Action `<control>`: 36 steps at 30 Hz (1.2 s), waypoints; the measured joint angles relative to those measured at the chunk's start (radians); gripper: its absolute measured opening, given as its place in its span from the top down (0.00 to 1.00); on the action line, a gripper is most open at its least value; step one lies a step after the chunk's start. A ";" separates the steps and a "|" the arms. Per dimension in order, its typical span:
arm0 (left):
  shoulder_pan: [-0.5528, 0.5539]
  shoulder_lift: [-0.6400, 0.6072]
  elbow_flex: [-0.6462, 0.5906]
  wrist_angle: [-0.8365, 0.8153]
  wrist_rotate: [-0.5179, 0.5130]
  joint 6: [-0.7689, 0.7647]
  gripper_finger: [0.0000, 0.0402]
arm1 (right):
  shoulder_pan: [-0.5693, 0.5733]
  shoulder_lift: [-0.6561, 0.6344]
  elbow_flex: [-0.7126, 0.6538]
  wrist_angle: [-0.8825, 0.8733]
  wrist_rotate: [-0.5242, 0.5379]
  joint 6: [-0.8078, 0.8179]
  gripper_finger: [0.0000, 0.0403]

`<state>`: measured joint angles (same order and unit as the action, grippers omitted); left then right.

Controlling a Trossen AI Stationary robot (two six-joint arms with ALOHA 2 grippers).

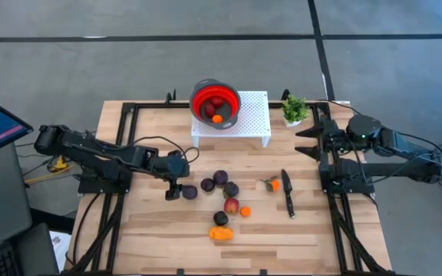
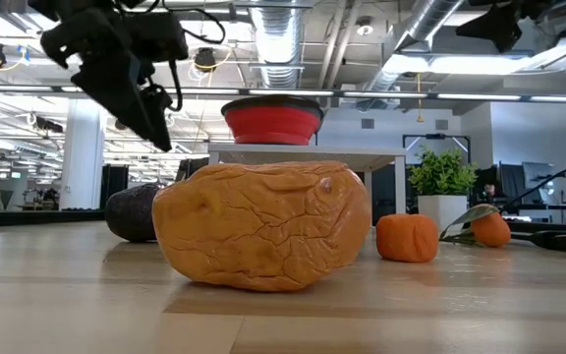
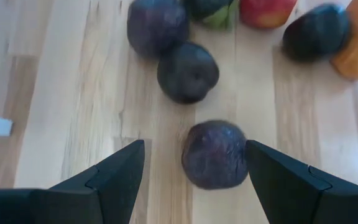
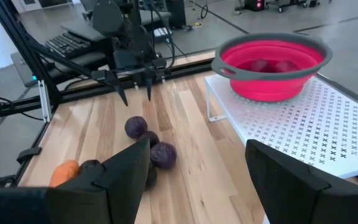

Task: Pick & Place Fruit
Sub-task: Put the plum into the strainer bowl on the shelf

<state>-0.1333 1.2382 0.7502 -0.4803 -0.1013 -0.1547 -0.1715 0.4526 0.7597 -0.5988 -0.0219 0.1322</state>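
Resting on wood, plum [image 3: 214, 154] looks round, dark purple.

No legible text, label, brand or number on anything here.

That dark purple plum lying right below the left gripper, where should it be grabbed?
Around its widest middle, coming straight down from above. The round dark purple plum lies apart from the other plums, with bare wood on both sides, and the open left gripper is still above it.
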 joint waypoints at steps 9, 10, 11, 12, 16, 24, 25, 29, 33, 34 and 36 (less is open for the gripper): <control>-0.034 0.161 -0.002 0.089 0.085 0.062 0.32 | 0.000 -0.003 0.000 0.001 0.000 0.000 0.35; -0.038 0.180 -0.002 0.090 0.089 0.069 0.32 | 0.000 -0.002 0.000 0.000 0.000 0.000 0.35; -0.043 0.196 -0.002 0.087 0.091 0.071 0.32 | 0.000 -0.002 0.000 0.001 0.000 0.000 0.35; -0.047 0.206 -0.002 0.088 0.091 0.070 0.32 | 0.000 -0.002 0.000 0.001 0.000 0.000 0.35; -0.053 0.215 -0.002 0.116 0.091 0.069 0.32 | 0.000 -0.002 0.000 0.000 0.000 0.000 0.35; -0.051 0.262 -0.002 0.147 0.087 0.121 0.32 | 0.000 -0.002 0.000 0.000 0.000 0.000 0.35; -0.051 0.276 0.000 0.159 0.091 0.121 0.32 | 0.000 -0.001 0.000 0.001 0.000 0.000 0.35; -0.050 0.329 0.004 0.187 0.099 0.121 0.32 | 0.000 -0.001 0.000 0.001 0.000 0.000 0.35; -0.050 0.339 0.003 0.216 0.095 0.124 0.32 | 0.000 -0.001 0.000 0.000 0.000 0.000 0.35; -0.050 0.338 0.002 0.218 0.094 0.124 0.32 | 0.000 -0.002 0.000 0.001 0.000 0.000 0.35; -0.050 0.337 0.001 0.218 0.092 0.124 0.32 | 0.000 -0.002 0.000 0.000 0.000 0.000 0.35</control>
<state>-0.1835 1.5751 0.7513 -0.2621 -0.0095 -0.0307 -0.1715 0.4511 0.7597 -0.5983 -0.0219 0.1322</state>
